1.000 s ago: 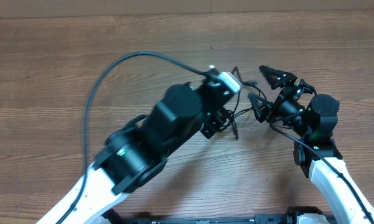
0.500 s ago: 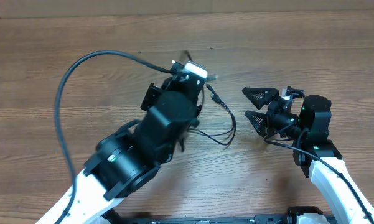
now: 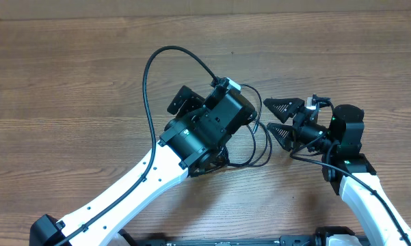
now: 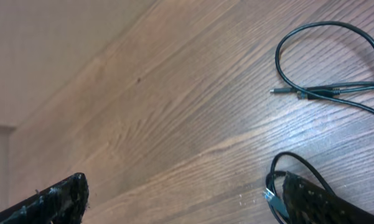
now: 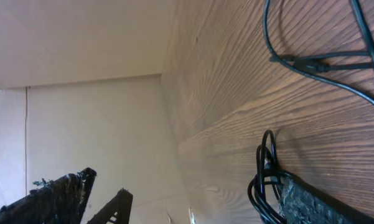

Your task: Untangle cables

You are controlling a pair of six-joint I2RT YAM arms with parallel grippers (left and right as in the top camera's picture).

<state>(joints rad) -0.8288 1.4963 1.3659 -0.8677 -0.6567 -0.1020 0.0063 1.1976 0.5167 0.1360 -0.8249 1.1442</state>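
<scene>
The cables (image 3: 269, 145) are thin black cords lying in loose loops on the wooden table, between my two grippers. In the left wrist view one cord (image 4: 285, 73) curls at the upper right with its plug (image 4: 277, 91) flat on the wood. A second plug (image 4: 271, 196) rests beside my right-hand finger (image 4: 317, 202). My left gripper (image 4: 183, 202) is open and holds nothing. My right gripper (image 3: 279, 119) is open too, pointing left at the loops. In the right wrist view a bunch of cord (image 5: 264, 186) lies on the table beyond one finger (image 5: 323, 205).
The left arm's thick black cable (image 3: 149, 75) arches over the table behind the wrist (image 3: 208, 126). Bare wood (image 3: 68, 82) stretches to the left and far side. A pale wall (image 5: 81, 93) stands beyond the table edge.
My left gripper went from shut to open and let the cord go. The left arm swung left with it, then came back right. The cables now lie slack between the grippers.
</scene>
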